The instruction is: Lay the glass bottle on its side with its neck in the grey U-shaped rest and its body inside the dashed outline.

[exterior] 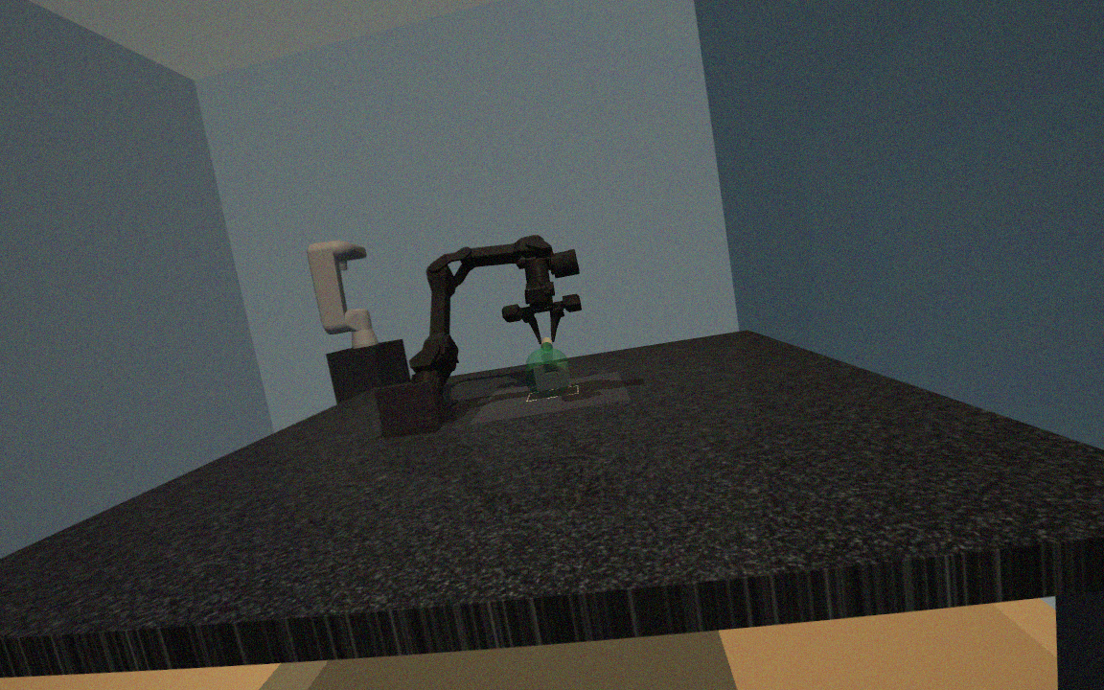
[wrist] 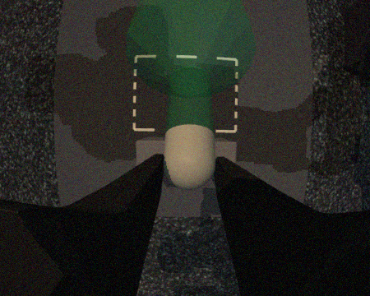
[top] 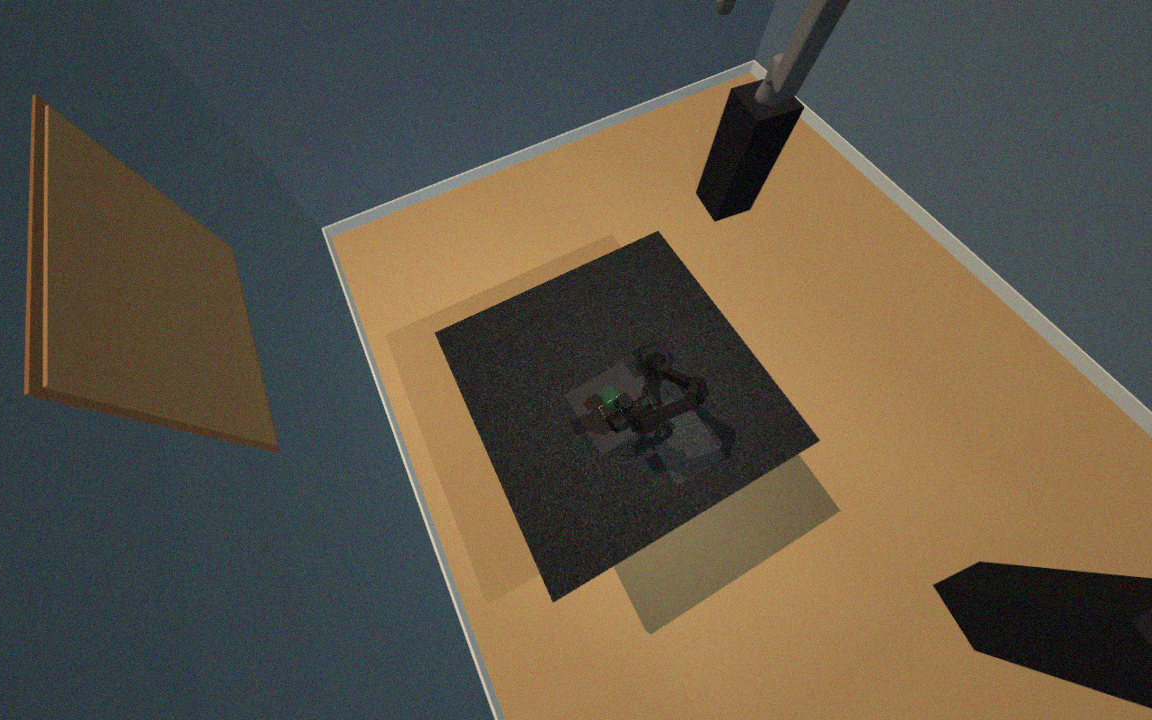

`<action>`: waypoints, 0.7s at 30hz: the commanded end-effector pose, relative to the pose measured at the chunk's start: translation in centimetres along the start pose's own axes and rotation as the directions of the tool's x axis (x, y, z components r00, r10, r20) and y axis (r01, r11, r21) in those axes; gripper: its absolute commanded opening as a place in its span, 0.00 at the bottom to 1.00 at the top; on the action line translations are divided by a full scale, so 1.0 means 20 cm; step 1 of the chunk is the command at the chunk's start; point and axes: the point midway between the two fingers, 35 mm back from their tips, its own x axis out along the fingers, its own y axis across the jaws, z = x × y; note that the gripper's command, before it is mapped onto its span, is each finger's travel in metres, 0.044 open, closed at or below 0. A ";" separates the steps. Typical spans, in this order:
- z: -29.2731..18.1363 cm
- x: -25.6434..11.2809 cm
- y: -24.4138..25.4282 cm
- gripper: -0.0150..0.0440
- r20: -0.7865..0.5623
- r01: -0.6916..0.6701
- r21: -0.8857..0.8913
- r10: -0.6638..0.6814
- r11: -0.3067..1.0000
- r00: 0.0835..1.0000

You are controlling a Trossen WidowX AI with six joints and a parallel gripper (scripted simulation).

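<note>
Blue walls (top: 159, 555) (exterior: 453, 154) are surrounding one dark speckled table (top: 526, 501) (exterior: 539, 506) (wrist: 20, 41), whose outer edges are lying well apart from the work. One flat grey mat (top: 592, 437) (exterior: 608, 394) (wrist: 275, 82) is lying on it, with table surface stretching past both side edges in the wrist view. One black jointed arm (top: 696, 394) (exterior: 440, 300) is reaching over the mat, its one black two-fingered claw (top: 616, 411) (exterior: 545, 338) (wrist: 190, 164) pointing downward and clamping the cream-coloured neck end of one green glass bottle (top: 609, 394) (exterior: 547, 364) (wrist: 189, 53).

The bottle is leaning, its neck end sitting higher than its wide body. In the wrist view the body is overlapping the far edge of one pale dashed rectangular outline (wrist: 134, 99) (exterior: 577, 391) and extending past it; whether its glass is touching the mat, one cannot tell. One grey U-shaped rest (wrist: 150, 149) is showing on both sides of the cream end, which is hiding its middle. Behind the black arm, one pale arm (exterior: 329, 287) is standing on a black block (exterior: 367, 364), well apart from the bottle.
</note>
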 end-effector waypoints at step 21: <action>-0.11 0.06 -0.01 0.44 0.004 -0.010 -0.003 0.010 1.000 1.000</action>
